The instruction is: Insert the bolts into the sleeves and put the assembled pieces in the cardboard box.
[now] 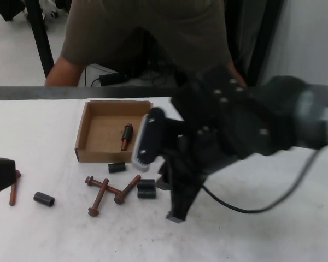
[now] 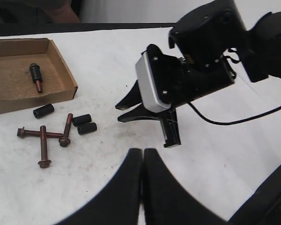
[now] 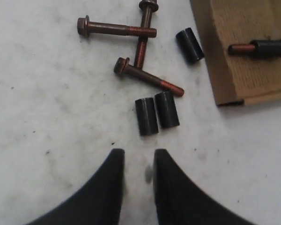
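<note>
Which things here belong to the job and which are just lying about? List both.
Job: cardboard box; assembled piece inside it; loose bolts; loose sleeves.
Lying about: cable on the bench; person standing behind it.

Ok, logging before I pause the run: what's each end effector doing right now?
Left end effector: closed, holding nothing.
Right end effector: open, empty.

The bolts are dull coppery metal, the sleeves matt black, the cardboard box rough.
</note>
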